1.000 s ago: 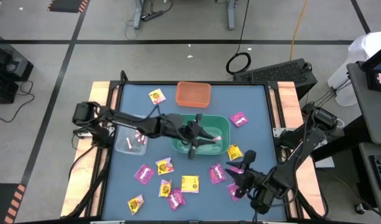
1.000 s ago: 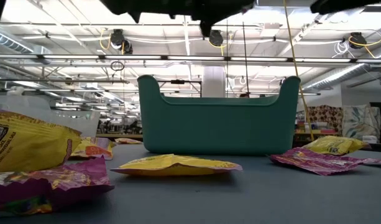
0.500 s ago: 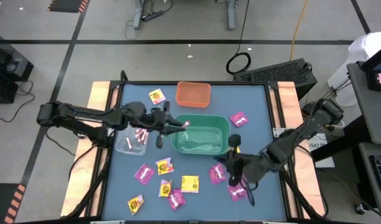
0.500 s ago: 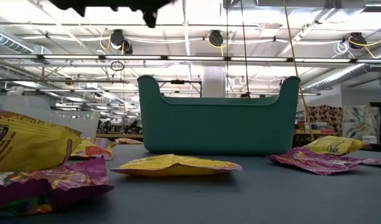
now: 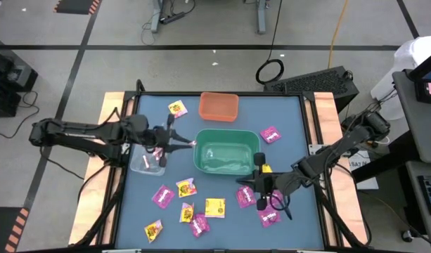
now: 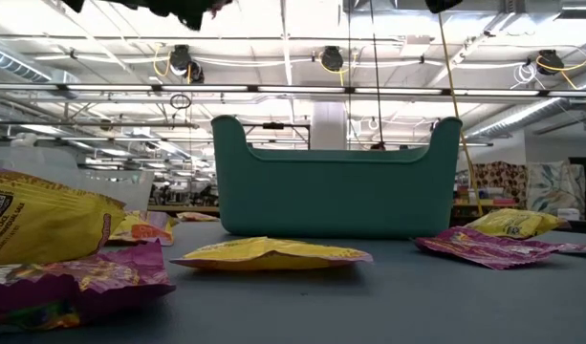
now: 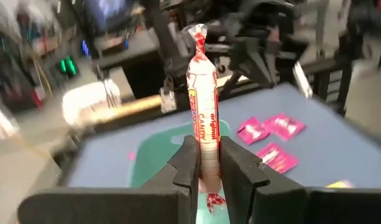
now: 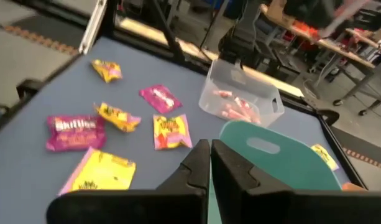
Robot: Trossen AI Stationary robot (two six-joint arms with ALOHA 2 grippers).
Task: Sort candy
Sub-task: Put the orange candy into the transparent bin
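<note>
My left gripper (image 5: 181,145) hovers between the clear bin (image 5: 146,160) and the green bin (image 5: 228,152), shut on a thin pink-white candy stick (image 7: 202,118). Other sticks (image 8: 237,109) lie in the clear bin. My right gripper (image 5: 243,185) hangs shut just off the green bin's near right corner, above a magenta packet (image 5: 245,197); nothing shows between its fingers (image 8: 199,163). Magenta and yellow packets (image 5: 214,206) lie flat on the blue table top toward its near edge. My left gripper pinches the stick near its lower end (image 7: 206,163) between its two fingers. The twisted lower tip (image 7: 212,200) pokes out behind the pinch, and most of the stick reaches out past the fingertips. The fingers point roughly level toward the table's right. The stick is lifted clear.
An orange bin (image 5: 219,106) stands at the far edge, with a yellow packet (image 5: 177,108) to its left. A magenta packet (image 5: 271,133) lies right of the green bin and a yellow one (image 5: 265,169) by its near right corner. In the low view packets (image 6: 273,252) lie before the green bin (image 6: 336,182).
My left gripper has drawn back from over the green bin toward the table's left, carrying the stick, and now stands between the two bins. My right arm has swung from the near right corner toward the green bin, risen a little, and its fingers have shut.
</note>
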